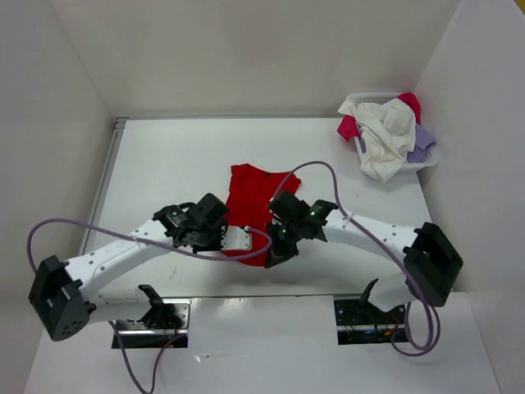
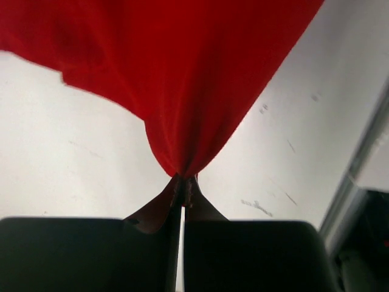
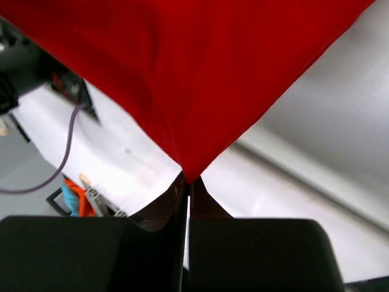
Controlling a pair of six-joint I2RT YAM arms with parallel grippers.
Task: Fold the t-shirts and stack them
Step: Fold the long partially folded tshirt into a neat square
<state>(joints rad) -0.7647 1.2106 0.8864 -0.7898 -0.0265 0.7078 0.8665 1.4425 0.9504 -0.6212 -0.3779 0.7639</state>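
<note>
A red t-shirt (image 1: 253, 195) lies on the white table (image 1: 164, 164) between my two arms, its near edge lifted. My left gripper (image 1: 246, 242) is shut on a pinch of this red cloth (image 2: 182, 91), which fans out upward from the fingertips (image 2: 184, 184). My right gripper (image 1: 276, 254) is likewise shut on a corner of the same shirt (image 3: 200, 79), gathered to a point at its tips (image 3: 189, 182). More t-shirts are heaped at the back right: an off-white one (image 1: 385, 135), a pinkish red one (image 1: 349, 127) and a lavender one (image 1: 422, 141).
A white mesh basket (image 1: 428, 162) holds the heap of shirts at the table's back right corner. White walls close in the table at the back and on both sides. Purple cables (image 1: 328, 176) loop off both arms.
</note>
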